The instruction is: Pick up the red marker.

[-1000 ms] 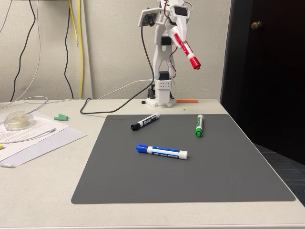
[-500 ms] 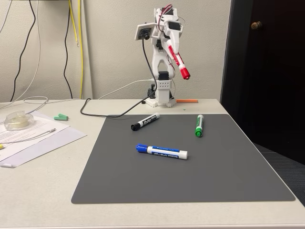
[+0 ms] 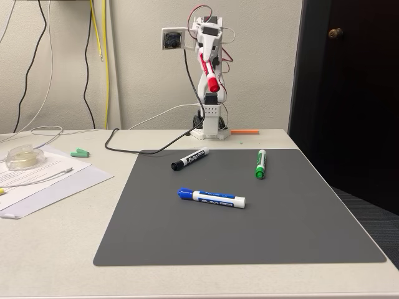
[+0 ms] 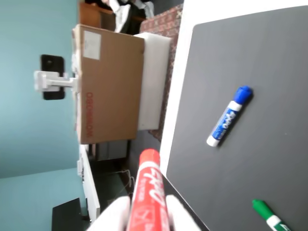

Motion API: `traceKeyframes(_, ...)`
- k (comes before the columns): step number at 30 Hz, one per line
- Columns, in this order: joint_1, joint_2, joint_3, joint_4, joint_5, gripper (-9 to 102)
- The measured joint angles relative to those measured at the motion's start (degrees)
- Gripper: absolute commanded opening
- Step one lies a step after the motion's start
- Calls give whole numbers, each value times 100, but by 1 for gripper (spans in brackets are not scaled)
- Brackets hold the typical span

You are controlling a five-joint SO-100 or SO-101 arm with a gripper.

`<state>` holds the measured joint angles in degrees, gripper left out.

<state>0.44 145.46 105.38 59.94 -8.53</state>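
The claw (image 3: 206, 62) is sitting high up on the white arm at the far side of the bench (image 3: 56, 249), and it is pinching the red marker (image 3: 208, 73). In the fixed view the red marker is hanging in the air in front of the arm, well above the bench, with its red cap pointing down and a little to the right. In the wrist view the red marker (image 4: 148, 190) is poking up from the bottom edge, with one white claw finger (image 4: 114, 215) pressing on each side of it.

A dark gray mat (image 3: 249, 224) is lying flat on the bench. Three more markers are lying on the mat. The black-capped marker (image 3: 189, 159) is lying toward the far side of the mat, left of the middle. The green marker (image 3: 260, 163) is lying to the right of it, well apart. The blue-capped marker (image 3: 211, 197) is lying nearer, between the two, with its cap pointing left. The wrist view is also showing the blue-capped marker (image 4: 229, 116) and one end of the green marker (image 4: 267, 215) on the mat.

On the left of the bench, white papers (image 3: 43, 177) are lying flat, and a clear round container (image 3: 24, 156) is sitting on them. I cannot tell what is in it. A brown cardboard box (image 4: 107, 84) is showing in the wrist view, off beyond the edge of the bench.
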Motion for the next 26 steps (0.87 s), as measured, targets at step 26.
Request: traceKeyframes(26, -70, 747, 932, -1169, 105, 9)
